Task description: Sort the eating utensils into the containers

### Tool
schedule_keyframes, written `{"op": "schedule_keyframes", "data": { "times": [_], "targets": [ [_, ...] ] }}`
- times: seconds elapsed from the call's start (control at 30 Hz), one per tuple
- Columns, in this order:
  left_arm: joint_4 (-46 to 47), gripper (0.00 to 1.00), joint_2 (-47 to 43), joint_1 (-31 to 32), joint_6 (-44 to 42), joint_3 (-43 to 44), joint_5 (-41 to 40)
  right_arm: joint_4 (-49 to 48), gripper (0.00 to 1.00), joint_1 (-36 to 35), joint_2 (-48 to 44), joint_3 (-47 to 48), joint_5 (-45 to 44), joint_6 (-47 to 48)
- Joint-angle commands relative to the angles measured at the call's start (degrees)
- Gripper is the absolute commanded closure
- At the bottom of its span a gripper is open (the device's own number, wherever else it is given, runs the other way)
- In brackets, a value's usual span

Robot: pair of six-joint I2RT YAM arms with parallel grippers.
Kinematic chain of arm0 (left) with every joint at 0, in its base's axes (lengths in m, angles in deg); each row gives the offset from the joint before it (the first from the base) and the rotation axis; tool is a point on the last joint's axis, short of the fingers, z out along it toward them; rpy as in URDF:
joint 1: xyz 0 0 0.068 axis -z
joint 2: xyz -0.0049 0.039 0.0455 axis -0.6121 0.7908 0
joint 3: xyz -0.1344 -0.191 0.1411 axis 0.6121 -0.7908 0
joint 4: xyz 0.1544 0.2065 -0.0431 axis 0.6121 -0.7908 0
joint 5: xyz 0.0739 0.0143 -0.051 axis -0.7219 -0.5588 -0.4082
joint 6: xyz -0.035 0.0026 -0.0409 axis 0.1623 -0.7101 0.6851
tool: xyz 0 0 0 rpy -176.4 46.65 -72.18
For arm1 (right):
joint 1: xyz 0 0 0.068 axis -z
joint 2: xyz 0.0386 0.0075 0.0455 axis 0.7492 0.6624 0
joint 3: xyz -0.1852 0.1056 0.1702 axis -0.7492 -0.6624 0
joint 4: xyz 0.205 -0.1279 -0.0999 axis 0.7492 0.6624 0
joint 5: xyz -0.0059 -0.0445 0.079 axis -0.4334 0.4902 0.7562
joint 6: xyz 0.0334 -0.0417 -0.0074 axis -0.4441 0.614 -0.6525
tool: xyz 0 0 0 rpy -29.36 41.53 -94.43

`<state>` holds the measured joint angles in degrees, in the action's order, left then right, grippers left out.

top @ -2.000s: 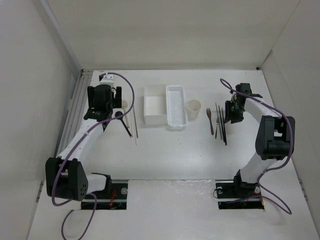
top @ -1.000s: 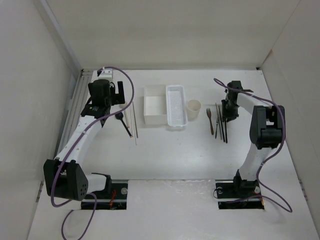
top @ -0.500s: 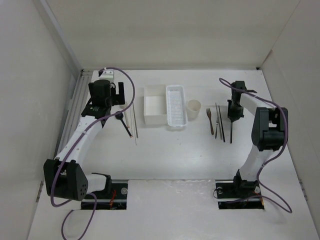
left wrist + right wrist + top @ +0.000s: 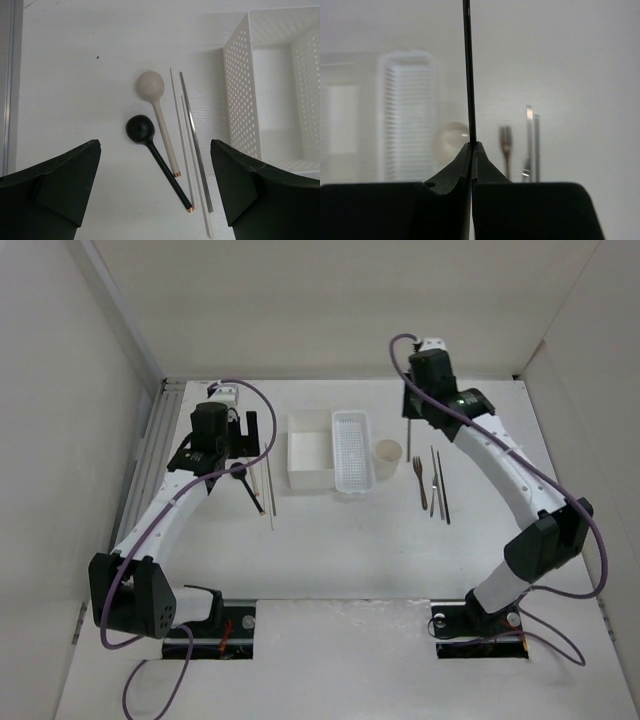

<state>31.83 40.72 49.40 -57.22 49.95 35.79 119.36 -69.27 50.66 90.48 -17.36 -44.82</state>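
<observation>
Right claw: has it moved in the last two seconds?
Yes. The right claw, shut on a dark chopstick, has swung leftward from right of the fork to near the cream cup.

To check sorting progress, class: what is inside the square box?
Nothing shows inside the box: the floor seen from above is bare white. Its near wall hides a thin strip of floor, so that edge cannot be checked.
</observation>
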Motion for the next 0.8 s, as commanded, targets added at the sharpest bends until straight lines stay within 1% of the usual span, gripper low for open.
{"op": "schedule_keyframes", "data": {
  "times": [0.0, 0.03, 0.13, 0.2, 0.33, 0.37, 0.57, 0.6, 0.63, 0.7, 0.73, 0.77],
  "targets": [
    [-0.76, 0.10, -0.42, 0.64, 3.36, 2.52, 0.66, -4.64, 1.00, -5.86, 5.60, 4.45, 1.55, -6.87],
    [-0.77, 0.10, -0.42, 0.64, 4.06, 2.52, 0.66, -6.50, 1.00, -8.05, 6.92, 4.98, 5.05, -7.84],
    [-1.99, 0.10, -1.12, 0.64, 4.07, 2.52, 0.66, -9.94, 1.00, -10.61, 13.33, 7.53, 9.38, -11.63],
    [-2.70, 0.10, -1.82, 0.64, 4.07, 1.91, 0.66, -10.47, 1.00, -11.76, 17.89, 8.94, 9.39, -13.03],
    [-2.70, 0.10, -4.19, 0.64, 4.07, 0.77, 0.05, -16.52, 1.00, -11.77, 22.91, 8.42, 11.84, -13.57],
    [-2.70, 0.10, -4.80, 0.64, 4.07, 0.76, -1.52, -17.93, 1.00, -11.77, 23.62, 8.42, 11.33, -13.57],
    [-3.41, 0.10, -5.95, 1.17, 2.75, 1.29, -2.06, -17.07, 1.00, -11.24, 26.88, 8.42, 11.32, -13.57],
    [-3.41, 0.09, -5.95, 1.17, 2.22, 1.29, -3.54, -16.54, 0.99, -11.24, 26.88, 7.89, 11.32, -13.57],
    [-2.80, 0.09, -6.47, 1.17, 2.22, 1.29, -4.25, -15.93, 0.87, -11.24, 26.88, 7.89, 12.11, -12.96],
    [-2.27, 0.09, -6.48, 1.17, 2.22, 1.29, -4.96, -15.31, 0.69, -11.24, 26.88, 7.19, 12.81, -12.07],
    [-2.26, 0.09, -6.48, 1.17, 2.22, 1.29, -5.48, -14.78, 0.52, -11.24, 26.10, 7.19, 12.03, -11.46],
    [-2.26, 0.09, -6.48, 1.17, 2.22, 1.81, -5.49, -14.26, 0.47, -11.24, 26.09, 7.19, 10.98, -11.46]
  ]
}}
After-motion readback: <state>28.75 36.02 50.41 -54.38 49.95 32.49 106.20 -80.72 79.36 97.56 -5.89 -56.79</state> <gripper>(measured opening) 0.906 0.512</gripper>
